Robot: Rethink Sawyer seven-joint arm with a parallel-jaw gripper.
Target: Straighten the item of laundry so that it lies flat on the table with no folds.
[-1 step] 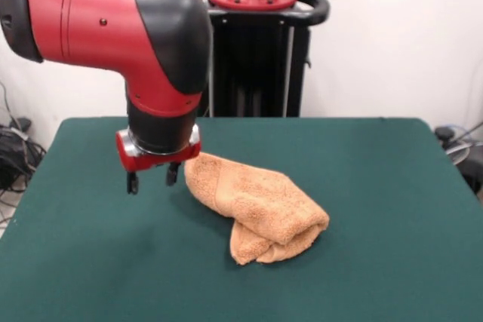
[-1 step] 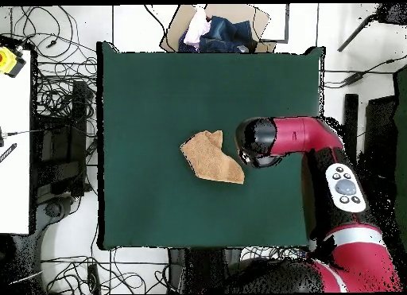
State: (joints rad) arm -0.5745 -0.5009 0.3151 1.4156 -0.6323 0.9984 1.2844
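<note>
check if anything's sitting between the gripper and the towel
Nothing visible does. The gripper hangs open beside the folded towel, with only bare table around them.

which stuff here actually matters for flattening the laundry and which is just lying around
Part of the job:
- towel, bunched and folded over itself
- table with the green top
- gripper, open, beside the towel's end, holding nothing

Just lying about:
- box of clothes beyond the table's edge
- cables on the floor
- yellow object on the side bench

Crumpled towel [image 2: 211, 157] mid-table [image 2: 143, 93], red arm [image 2: 298, 137] just beside it
</note>
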